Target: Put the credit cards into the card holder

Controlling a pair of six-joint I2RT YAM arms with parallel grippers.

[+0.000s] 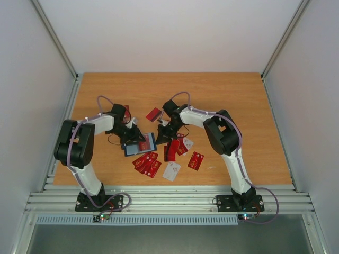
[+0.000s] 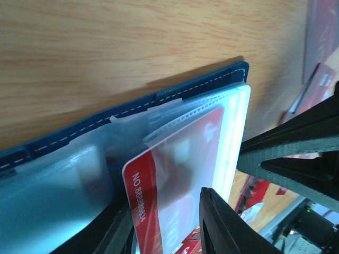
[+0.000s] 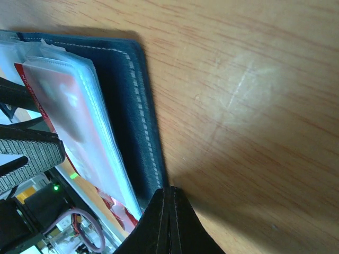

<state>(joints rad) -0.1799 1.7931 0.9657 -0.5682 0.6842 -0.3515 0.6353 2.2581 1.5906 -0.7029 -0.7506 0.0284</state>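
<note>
The card holder [image 1: 139,146] lies open on the table, navy outside with clear sleeves inside [image 2: 175,114]. A red credit card [image 2: 159,196] sits partly inside a clear sleeve. My left gripper [image 1: 131,138] is over the holder, and its fingers [image 2: 222,227] stand apart on either side of that card. My right gripper [image 1: 162,135] is shut and empty, its tip [image 3: 170,194] touching the holder's navy edge [image 3: 139,121]. It also shows in the left wrist view [image 2: 296,153]. Several loose red cards [image 1: 147,163] and a white card [image 1: 171,171] lie near the holder.
More red cards [image 1: 177,147] lie at the right [image 1: 196,160], under the right arm, and farther back [image 1: 153,114]. The wooden table [image 1: 228,95] is walled by white panels, with a metal rail [image 1: 169,201] at the near edge.
</note>
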